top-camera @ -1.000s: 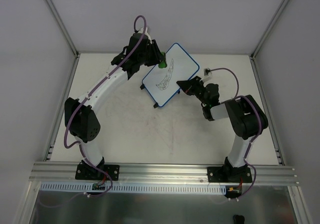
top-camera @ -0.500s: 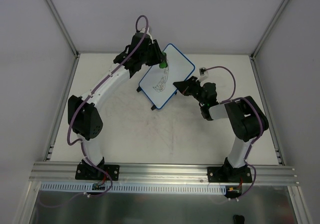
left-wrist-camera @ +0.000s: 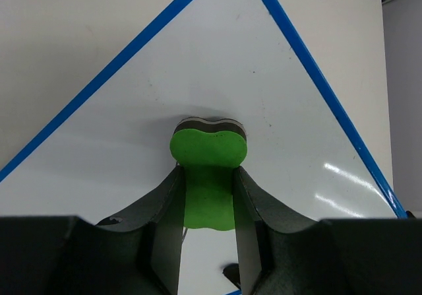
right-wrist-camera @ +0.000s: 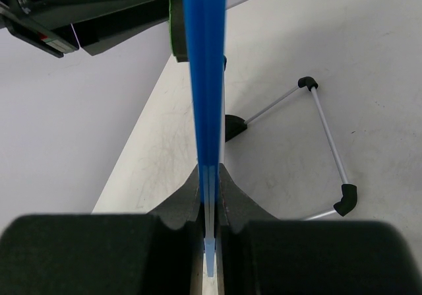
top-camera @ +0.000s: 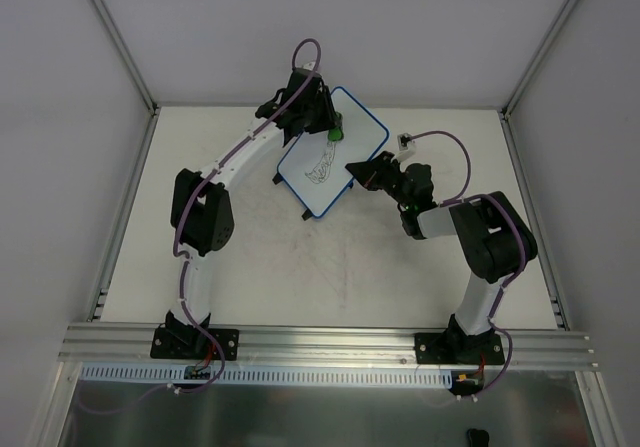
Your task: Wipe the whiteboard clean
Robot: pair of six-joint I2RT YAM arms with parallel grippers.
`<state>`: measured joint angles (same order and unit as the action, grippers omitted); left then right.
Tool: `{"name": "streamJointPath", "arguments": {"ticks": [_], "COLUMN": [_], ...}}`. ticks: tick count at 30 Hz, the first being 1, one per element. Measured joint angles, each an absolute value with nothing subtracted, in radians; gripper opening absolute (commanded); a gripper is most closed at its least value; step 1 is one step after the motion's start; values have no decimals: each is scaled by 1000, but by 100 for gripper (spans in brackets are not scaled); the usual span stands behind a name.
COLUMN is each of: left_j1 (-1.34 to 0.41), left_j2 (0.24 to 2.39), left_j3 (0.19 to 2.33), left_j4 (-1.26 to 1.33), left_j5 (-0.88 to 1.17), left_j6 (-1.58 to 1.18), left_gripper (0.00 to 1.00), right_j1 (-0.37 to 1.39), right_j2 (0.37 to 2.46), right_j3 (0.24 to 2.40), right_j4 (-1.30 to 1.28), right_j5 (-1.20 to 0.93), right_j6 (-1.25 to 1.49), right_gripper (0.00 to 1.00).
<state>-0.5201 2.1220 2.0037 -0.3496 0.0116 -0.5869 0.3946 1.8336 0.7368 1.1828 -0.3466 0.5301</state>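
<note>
Here, the left pincer [left-wrist-camera: 208, 173] is clamped shut on a green eraser [left-wrist-camera: 209, 146]. Its two dark fingers pinch the block's narrow waist, and the eraser's dark underside presses flat against the whiteboard [left-wrist-camera: 217, 57]. The right pincer [right-wrist-camera: 210, 176] is closed on the board's blue frame, a jaw on either face, so the wrist camera looks straight along the thin blue edge. From above, the whiteboard sits turned cornerwise at the far middle of the table [top-camera: 300, 267], between the two pincers. The left one reaches it from the far left side, and the right one holds the middle of its right-hand edge. The eraser touches the board's far half, some way in from the left rim. A black scribble [top-camera: 320, 167] runs from just beside the eraser toward the near corner. Only the top view shows most of that scribble. The left wrist view shows bits of the scribble by the eraser, and clean white surface and the far rounded corner of the frame ahead of the eraser. The right wrist view alone shows the back of the board, where a thin wire stand [right-wrist-camera: 330, 136] with black end caps juts out over the table. It also shows the green of the eraser peeking past the frame on the other side. Whether the board's near edge rests on the table cannot be told from these views.
</note>
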Motion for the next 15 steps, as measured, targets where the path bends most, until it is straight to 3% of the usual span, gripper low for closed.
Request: {"name": "streamJointPath", "arguments": {"ticks": [15], "left_j1": [-516], "left_j2": [2173], "left_j3": [2039], "left_j4": [-321], "left_j5": [12], "left_j6": [-600], "left_gripper": [0], "right_j1": [395], "right_j2": [1834], "right_j3": [741], "right_j4": [1161], "right_j5": [-346], "right_j6": [543], "right_gripper": [0]}}
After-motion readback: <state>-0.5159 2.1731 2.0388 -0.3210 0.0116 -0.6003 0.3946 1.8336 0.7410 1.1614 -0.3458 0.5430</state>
